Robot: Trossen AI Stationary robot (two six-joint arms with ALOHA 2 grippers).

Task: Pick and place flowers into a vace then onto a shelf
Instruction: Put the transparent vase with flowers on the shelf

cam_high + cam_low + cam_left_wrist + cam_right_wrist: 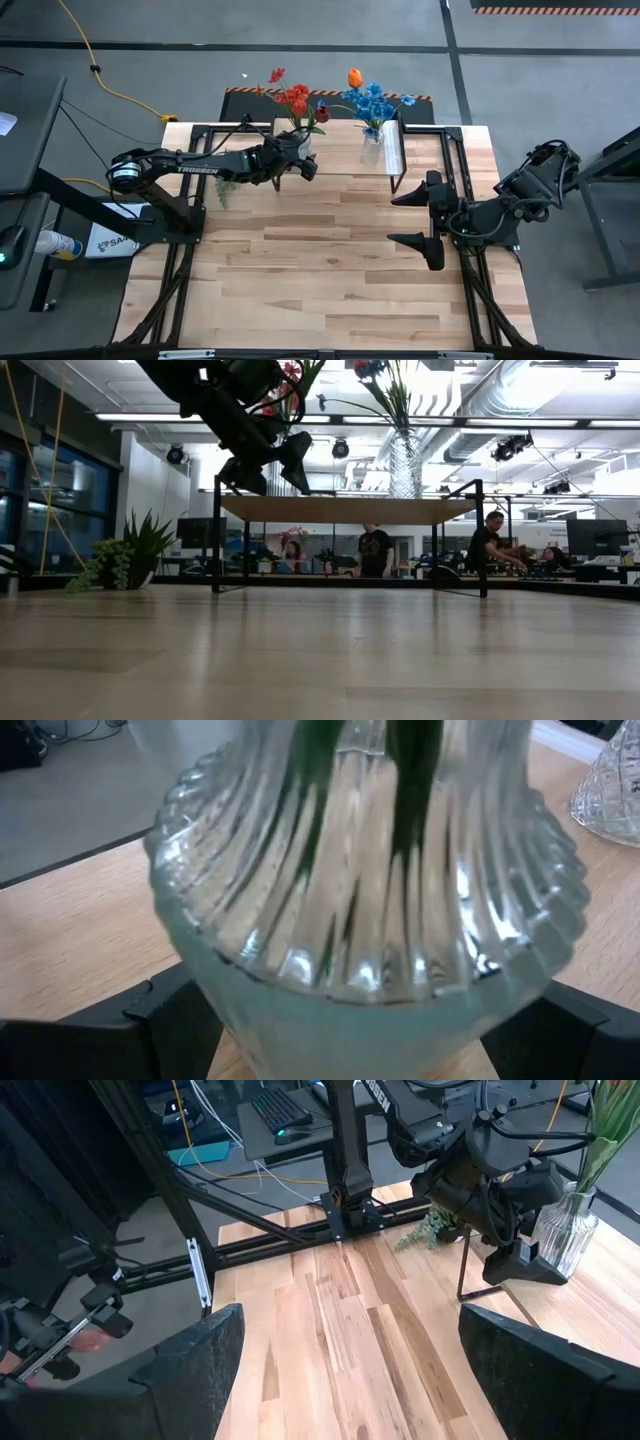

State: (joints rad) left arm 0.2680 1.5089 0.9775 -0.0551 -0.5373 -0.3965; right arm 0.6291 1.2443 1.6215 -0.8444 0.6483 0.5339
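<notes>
Flowers are already up on the shelf (340,150) at the far edge of the table (330,270) — two glass vases of them, standing apart on the plank. Starting from the left: a small green potted plant (125,560) sits on the tabletop by the shelf's left legs, and the left arm reaches in over it toward the ribbed vase (303,142) holding the red flowers (292,98). The left gripper (303,163) has its fingers one on each side of that vase's base; the wrist camera shows the glass (370,910) filling the space between the two dark pads, green stems running up inside it, though whether the pads press on it I cannot tell. Further right on the plank stands the second, cut-glass vase (371,148) with the blue flowers (372,100) and an orange tulip (354,76). Right again, well clear of the shelf, the right gripper (432,222) hovers over bare wood with its jaws spread wide, holding nothing.
</notes>
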